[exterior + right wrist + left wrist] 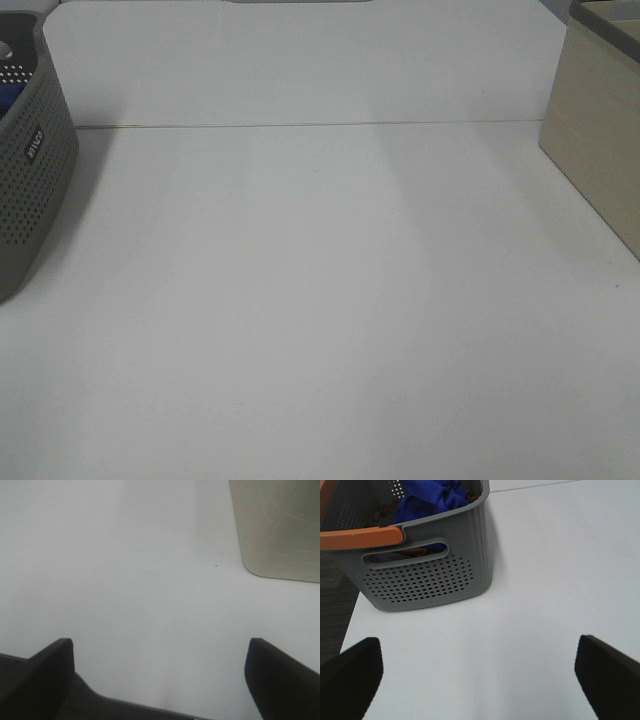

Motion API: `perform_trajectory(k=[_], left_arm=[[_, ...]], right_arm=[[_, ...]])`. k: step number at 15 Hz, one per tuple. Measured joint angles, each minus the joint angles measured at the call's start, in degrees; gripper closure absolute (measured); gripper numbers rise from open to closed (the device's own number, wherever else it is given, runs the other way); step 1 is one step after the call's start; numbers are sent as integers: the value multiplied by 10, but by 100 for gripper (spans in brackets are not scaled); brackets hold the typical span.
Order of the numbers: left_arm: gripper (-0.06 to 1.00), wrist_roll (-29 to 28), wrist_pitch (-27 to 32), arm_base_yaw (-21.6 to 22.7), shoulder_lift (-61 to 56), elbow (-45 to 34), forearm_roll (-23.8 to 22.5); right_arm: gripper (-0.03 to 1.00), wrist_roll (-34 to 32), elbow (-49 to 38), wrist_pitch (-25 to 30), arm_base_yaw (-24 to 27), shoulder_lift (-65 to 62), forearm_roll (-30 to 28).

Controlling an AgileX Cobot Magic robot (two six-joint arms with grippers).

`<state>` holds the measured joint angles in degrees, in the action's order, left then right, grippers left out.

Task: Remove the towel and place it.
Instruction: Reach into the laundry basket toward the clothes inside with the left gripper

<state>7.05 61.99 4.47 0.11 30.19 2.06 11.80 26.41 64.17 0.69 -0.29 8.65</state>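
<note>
The worktop (320,300) is white and takes up nearly all of the exterior high view; a thin seam line (300,126) is seen running across its far part.

A beige box (600,150) is set at the right edge of the worktop, and only part of it is shown. A grey perforated basket (35,190) is set at the left edge, with a small white label (35,143) on its wall. The two are well apart, with bare worktop between them.

The towel (432,497) is contained in the basket. It is deep blue and is crumpled into a heap that rises to about rim height. In this state no long axis or pointing direction can be read from it. A sliver of blue is also visible inside the basket in the exterior high view.

An orange handle (360,537) lies across the basket rim, over the slotted grip in the end wall and in front of the towel.

The left gripper (480,670) is spread wide with nothing between its fingers. It is aimed at the perforated end wall of the basket, clear of it.

The right gripper (160,665) is likewise spread wide and holds nothing. It is positioned above the worktop edge, with a rounded corner of the beige box ahead and to one side.
</note>
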Motion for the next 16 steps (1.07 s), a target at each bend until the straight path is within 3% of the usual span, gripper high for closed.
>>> perform_trajectory(k=[3,4,9,13,14,16], left_arm=[[-5,65,-1,0,87,70,-1],[-5,129,-2,0,184,139,-1],[-5,278,3,0,427,334,2],[-5,417,61,0,633,502,-6],[-5,443,70,0,680,533,-21],[-5,481,72,0,776,588,-95]], right_arm=[[7,0,0,0,0,0,0],[7,0,0,0,0,0,0],[7,0,0,0,0,0,0],[7,0,0,0,0,0,0],[7,0,0,0,0,0,0],[7,0,0,0,0,0,0]])
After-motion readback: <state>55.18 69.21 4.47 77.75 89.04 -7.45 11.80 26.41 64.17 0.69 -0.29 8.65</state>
